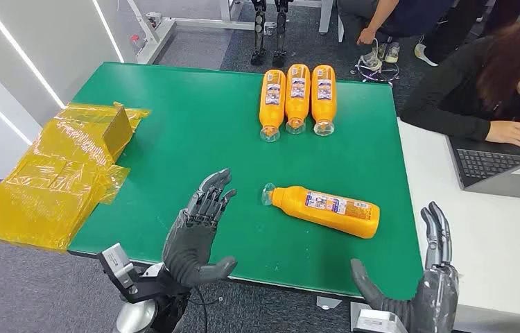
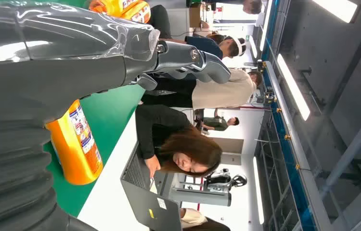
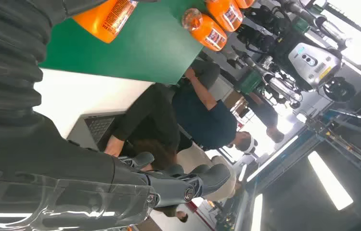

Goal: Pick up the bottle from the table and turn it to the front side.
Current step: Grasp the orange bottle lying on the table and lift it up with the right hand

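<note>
Fingers apart on our left hand [image 1: 198, 232] and right hand [image 1: 429, 277], bottle [image 1: 326, 210] lying between them; round body may roll away.

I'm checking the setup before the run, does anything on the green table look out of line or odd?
One orange bottle lies alone near the table's front edge, slanted, apart from the three bottles lined up neatly side by side at the far edge. Crumpled yellow plastic wrap hangs off the left edge. Nothing looks spilled.
</note>
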Controlling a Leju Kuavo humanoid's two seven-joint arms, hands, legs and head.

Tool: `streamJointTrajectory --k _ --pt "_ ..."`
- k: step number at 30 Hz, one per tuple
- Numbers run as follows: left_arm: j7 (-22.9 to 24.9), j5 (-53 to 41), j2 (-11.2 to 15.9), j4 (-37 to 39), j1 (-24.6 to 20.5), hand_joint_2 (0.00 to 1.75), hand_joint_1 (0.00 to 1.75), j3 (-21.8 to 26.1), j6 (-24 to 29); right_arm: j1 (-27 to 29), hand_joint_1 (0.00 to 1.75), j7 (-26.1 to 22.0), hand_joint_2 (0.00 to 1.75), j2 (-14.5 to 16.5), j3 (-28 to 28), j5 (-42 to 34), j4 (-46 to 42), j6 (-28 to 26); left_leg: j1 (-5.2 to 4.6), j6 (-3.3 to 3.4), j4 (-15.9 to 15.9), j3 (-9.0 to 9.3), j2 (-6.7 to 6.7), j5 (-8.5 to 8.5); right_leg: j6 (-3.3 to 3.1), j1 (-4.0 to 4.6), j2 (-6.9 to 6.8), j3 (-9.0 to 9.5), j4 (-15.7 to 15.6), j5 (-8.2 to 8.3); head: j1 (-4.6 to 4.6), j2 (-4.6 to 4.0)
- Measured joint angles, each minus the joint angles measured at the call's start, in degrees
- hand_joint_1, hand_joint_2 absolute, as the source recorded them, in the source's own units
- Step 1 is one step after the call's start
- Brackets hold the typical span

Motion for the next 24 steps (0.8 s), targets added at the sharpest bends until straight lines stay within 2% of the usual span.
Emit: streamJointTrajectory --k 4,7,10,13,18,24 --pt "-0.2 0.0 0.0 0.0 0.4 1.75 0.00 0.0 -0.3 -0.1 0.00 0.6 1.75 0.0 0.0 -0.1 0.1 1.6 0.00 0.00 0.0 -0.01 0.00 0.00 0.00 0.00 0.00 0.00 0.0 0.00 -0.02 0.00" --pt "-0.5 -0.1 0.0 0.0 0.6 1.75 0.00 0.0 -1.0 -1.2 0.00 2.6 1.75 -0.1 -0.1 0.8 0.8 7.0 0.00 0.00 0.0 -0.03 0.02 0.00 0.00 0.00 0.01 0.00 0.0 0.00 -0.01 0.00" --pt "-0.5 -0.3 0.0 0.0 0.4 1.75 0.00 0.0 -1.7 -5.0 0.00 4.4 1.75 -0.8 0.0 2.8 2.6 14.7 0.00 0.01 0.0 -0.01 0.07 0.02 0.00 0.00 0.05 0.00 0.0 0.04 -0.01 0.00" --pt "-0.5 0.0 -0.2 0.3 -0.2 1.75 0.00 0.0 -2.0 -10.8 0.00 5.2 1.75 -2.3 0.3 3.8 5.7 18.9 -0.01 0.04 0.0 0.00 0.07 0.09 0.05 -0.01 0.06 0.00 0.0 0.13 0.00 0.00" --pt "-0.5 0.5 -0.7 0.8 -0.8 1.75 0.00 0.0 -2.2 -19.6 0.00 5.7 1.75 -5.2 2.0 5.1 11.8 19.5 -0.01 0.07 0.0 -0.01 0.04 0.14 0.09 -0.01 0.04 0.01 0.0 0.17 0.00 0.00" --pt "-0.5 1.0 -1.0 1.3 -1.0 1.75 0.00 -0.1 -2.1 -28.1 0.00 7.1 1.75 -6.7 6.3 6.9 19.2 18.4 -0.01 0.03 0.0 -0.01 0.04 0.16 0.07 -0.01 0.05 -0.02 0.0 0.17 -0.01 0.00"
